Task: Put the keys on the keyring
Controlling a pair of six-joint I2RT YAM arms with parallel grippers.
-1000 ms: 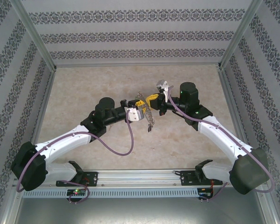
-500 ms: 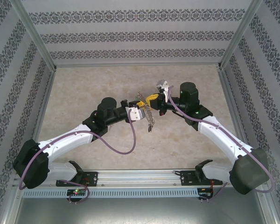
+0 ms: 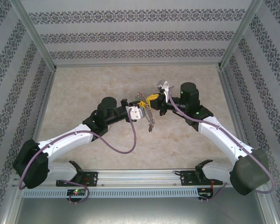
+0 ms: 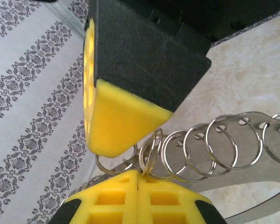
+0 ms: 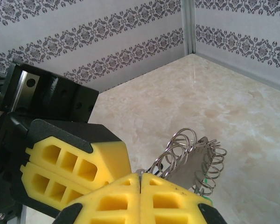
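Observation:
The keyring (image 3: 150, 120) is a flat silver plate strung with several split rings, hanging over mid-table where both grippers meet. My left gripper (image 4: 139, 173) is shut, and one split ring (image 4: 149, 154) runs down into its tips by the seam. More rings (image 4: 233, 140) fan out to the right along the plate (image 4: 256, 207). My right gripper (image 5: 140, 176) is shut on a small silver piece of the keyring (image 5: 196, 163), whose plate and rings stick out beyond the tips. The two grippers sit tip to tip, left (image 3: 143, 105) and right (image 3: 151, 99). The keys are hidden.
The marble-patterned tabletop (image 3: 84, 93) lies open on all sides of the arms. Patterned walls (image 3: 130, 37) and metal corner posts (image 3: 231, 42) close in the workspace. A purple cable (image 3: 130, 140) loops under my left arm.
My left gripper has closed its fingers at the keyring's rings and edged slightly toward the right gripper. The right arm and the hanging keyring have stayed put.

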